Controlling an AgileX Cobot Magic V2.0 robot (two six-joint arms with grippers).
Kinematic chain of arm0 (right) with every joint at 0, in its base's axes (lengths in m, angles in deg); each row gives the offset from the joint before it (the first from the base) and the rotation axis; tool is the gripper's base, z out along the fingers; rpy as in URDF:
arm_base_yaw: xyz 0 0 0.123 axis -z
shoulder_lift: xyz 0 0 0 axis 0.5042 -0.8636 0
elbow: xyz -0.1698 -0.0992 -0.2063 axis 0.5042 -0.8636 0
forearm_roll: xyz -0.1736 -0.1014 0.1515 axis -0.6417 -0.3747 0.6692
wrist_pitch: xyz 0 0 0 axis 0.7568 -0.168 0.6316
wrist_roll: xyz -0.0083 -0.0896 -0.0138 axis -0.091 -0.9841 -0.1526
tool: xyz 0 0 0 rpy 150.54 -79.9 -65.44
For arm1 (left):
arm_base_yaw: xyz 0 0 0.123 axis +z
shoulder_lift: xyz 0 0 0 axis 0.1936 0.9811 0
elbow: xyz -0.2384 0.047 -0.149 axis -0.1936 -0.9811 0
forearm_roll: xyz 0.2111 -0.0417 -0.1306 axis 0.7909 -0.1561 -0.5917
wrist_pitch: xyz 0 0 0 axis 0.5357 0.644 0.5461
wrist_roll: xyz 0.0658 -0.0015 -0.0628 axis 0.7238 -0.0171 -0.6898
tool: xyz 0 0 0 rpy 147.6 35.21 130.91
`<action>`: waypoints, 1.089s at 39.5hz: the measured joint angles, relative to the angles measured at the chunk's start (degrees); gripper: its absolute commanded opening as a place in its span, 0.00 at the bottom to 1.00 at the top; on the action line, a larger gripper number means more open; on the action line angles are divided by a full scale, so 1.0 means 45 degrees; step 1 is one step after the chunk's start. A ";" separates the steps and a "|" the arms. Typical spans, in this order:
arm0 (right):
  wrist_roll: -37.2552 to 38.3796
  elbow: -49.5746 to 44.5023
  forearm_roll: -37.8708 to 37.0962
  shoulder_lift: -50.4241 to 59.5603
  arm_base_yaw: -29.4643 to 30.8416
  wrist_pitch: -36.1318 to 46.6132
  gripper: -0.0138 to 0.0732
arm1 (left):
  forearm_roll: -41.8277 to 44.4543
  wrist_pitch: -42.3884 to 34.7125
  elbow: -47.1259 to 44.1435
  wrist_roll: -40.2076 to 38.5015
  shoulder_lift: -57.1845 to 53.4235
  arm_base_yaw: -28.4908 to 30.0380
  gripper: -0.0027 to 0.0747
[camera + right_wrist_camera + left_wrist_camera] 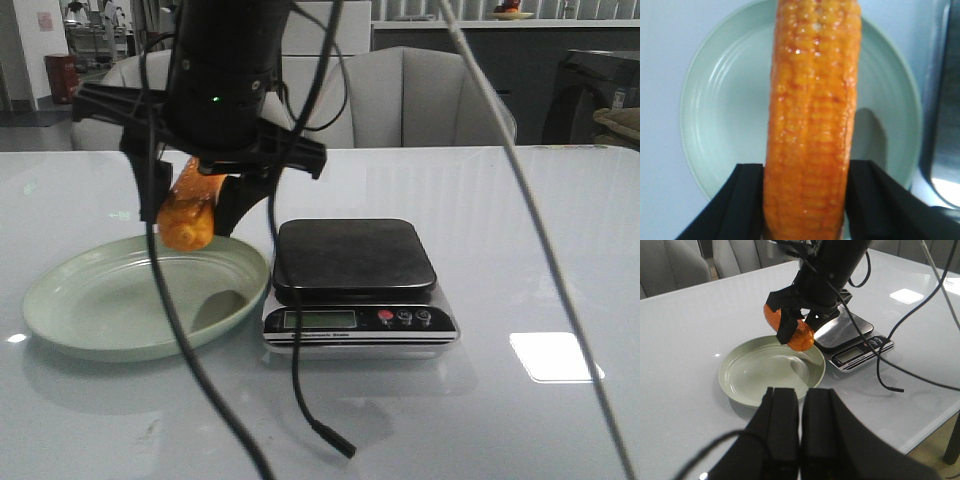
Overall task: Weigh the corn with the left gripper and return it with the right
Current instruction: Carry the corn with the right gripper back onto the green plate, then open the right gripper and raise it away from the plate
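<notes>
Between its two black fingers, the right claw [805, 200] is squeezing the corn [812, 115], carrying it above the green plate [710, 115] for dropping.

The left claw [799, 420] is sitting pressed together, holding nothing.

glossy white table [520, 230] carries green plate [70, 315], scale [355, 260].

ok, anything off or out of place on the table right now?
Nothing spilled or damaged. The right gripper holds the corn above the green plate; the scale sits square and bare. Only a loose cable end dangles in front.
</notes>
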 measured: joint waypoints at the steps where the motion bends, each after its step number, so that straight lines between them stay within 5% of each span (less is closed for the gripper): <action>1: 0.0000 0.0000 0.0000 -0.0085 -0.0072 0.0086 0.42 | 0.0000 0.0000 0.0000 0.0000 0.0000 0.0000 0.18; 18: 0.0208 0.0058 0.0212 -0.1431 -0.0620 0.1272 0.79 | 0.0000 0.0000 0.0000 0.0000 0.0000 0.0000 0.18; 30: 0.0426 0.0365 0.0318 -0.1508 -0.0289 0.0765 0.80 | 0.0000 0.0000 0.0000 0.0000 0.0000 0.0000 0.18; 43: -0.0926 0.1601 0.0329 -0.0385 0.0696 -0.3023 0.80 | 0.0000 0.0000 0.0000 0.0000 0.0000 0.0000 0.18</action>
